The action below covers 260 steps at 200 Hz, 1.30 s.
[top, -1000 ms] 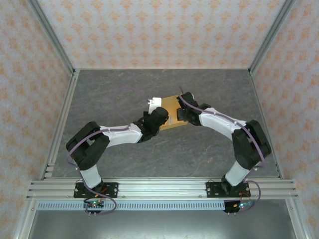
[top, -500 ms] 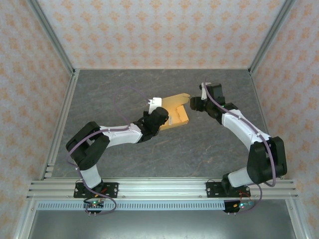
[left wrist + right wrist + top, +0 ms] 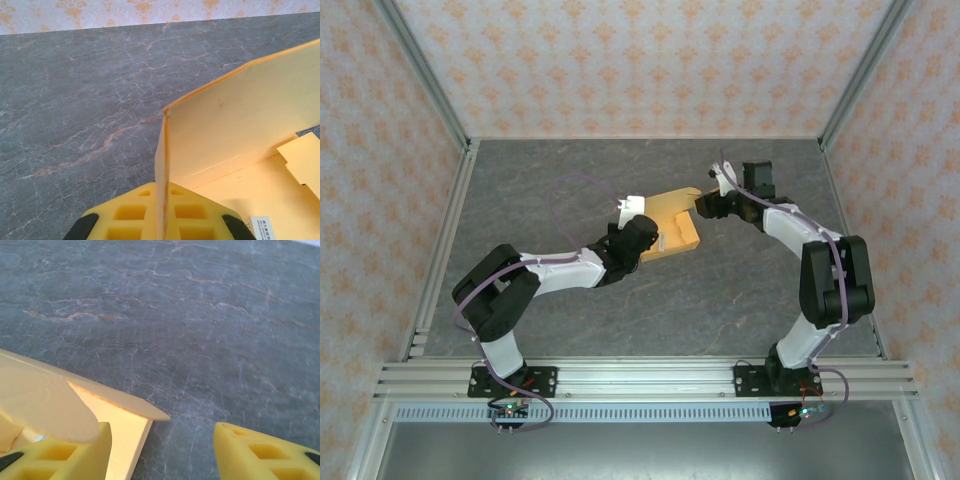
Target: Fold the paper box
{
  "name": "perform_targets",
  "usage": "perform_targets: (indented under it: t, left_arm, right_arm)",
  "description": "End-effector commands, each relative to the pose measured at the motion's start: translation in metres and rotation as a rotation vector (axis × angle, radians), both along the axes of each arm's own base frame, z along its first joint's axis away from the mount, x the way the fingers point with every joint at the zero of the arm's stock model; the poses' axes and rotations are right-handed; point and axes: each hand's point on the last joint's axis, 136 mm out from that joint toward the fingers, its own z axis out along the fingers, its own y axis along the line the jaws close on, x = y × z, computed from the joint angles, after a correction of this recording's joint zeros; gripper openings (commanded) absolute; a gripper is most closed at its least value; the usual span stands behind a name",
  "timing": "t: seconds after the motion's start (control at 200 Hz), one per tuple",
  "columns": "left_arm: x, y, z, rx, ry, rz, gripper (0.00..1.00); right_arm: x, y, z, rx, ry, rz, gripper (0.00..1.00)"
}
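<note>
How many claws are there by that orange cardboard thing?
2. The left claw is shut on an upright flap of the paper box; the right claw is open beside the box's far right corner.

A robot test cell — aluminium frame rails (image 3: 650,380), patterned wall panels (image 3: 640,60), stone-look tabletop (image 3: 720,300)

Bright, even light, faint shadows; right wrist view soft (possibly motion blur), paper box (image 3: 45,405) edge unfocused.
</note>
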Motion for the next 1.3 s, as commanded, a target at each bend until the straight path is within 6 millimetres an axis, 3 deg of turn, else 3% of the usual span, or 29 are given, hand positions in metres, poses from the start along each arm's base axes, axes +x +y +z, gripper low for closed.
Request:
perform_targets:
  t: [0.0, 0.405, 0.716, 0.921, 1.296]
  left_arm:
    - [-0.006, 0.011, 0.003, 0.048, -0.005, 0.025, 0.0]
    - [-0.004, 0.009, 0.003, 0.059, 0.001, 0.025, 0.0]
    - [-0.004, 0.009, 0.001, 0.062, 0.008, 0.027, 0.0]
    - [-0.002, 0.007, 0.001, 0.042, 0.014, 0.041, 0.0]
    - [0.002, 0.004, 0.004, 0.004, 0.013, 0.075, 0.0]
  right_arm:
    - [0.014, 0.016, 0.021, 0.008, -0.129, 0.133, 0.56]
    - [0.011, 0.031, 0.005, 0.021, -0.088, 0.274, 0.45]
    - [0.008, 0.038, 0.004, 0.029, -0.081, 0.301, 0.25]
    - [0.002, 0.042, 0.005, 0.02, -0.071, 0.258, 0.12]
    - [-0.003, 0.044, 0.006, -0.057, -0.062, 0.077, 0.0]
